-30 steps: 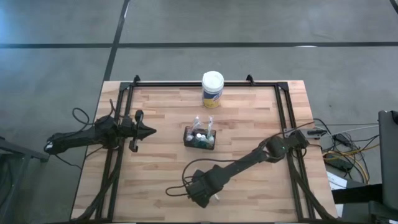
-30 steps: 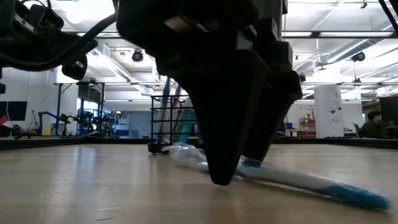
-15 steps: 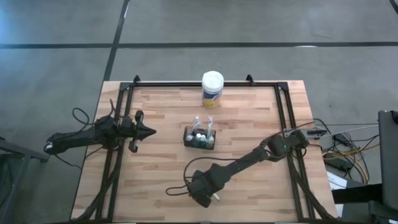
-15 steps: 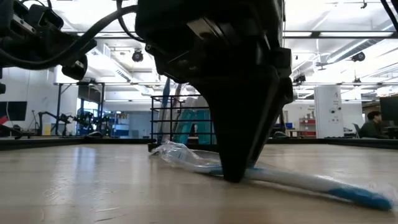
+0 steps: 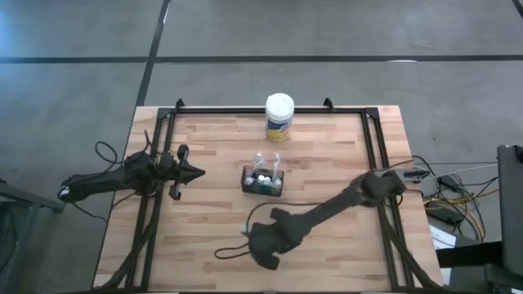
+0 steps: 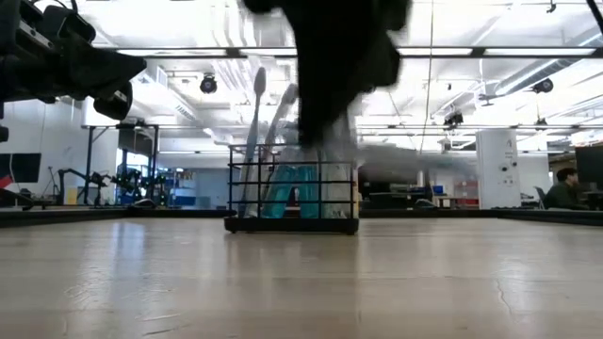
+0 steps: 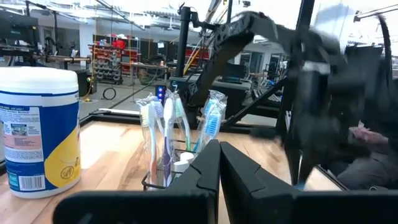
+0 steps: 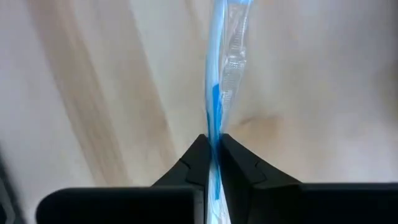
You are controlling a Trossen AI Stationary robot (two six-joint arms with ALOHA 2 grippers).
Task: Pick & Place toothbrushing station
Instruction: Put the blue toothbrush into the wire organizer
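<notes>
The black wire-mesh caddy (image 5: 262, 181) stands upright near the middle of the table (image 5: 212, 237), already stocked with several wrapped toothbrushes (image 7: 163, 118) and white-capped tubes (image 5: 263, 175), so most of the station looks assembled. One more piece is in hand: the right gripper (image 8: 212, 149), over the near part of the table toward its front edge and well apart from the caddy, has its fingers pinched together on a blue-and-white toothbrush in a clear wrapper (image 8: 219, 74). In the level view that gripper is only a dark blur above the caddy, so the brush seems lifted clear of the wood, though I cannot be sure. What remains, by my reading, is to carry it to the caddy and stand it inside. The left gripper (image 5: 194, 172) waits closed and empty near the left edge. A white-lidded canister with a yellow label (image 5: 279, 116) stands by the far edge.
</notes>
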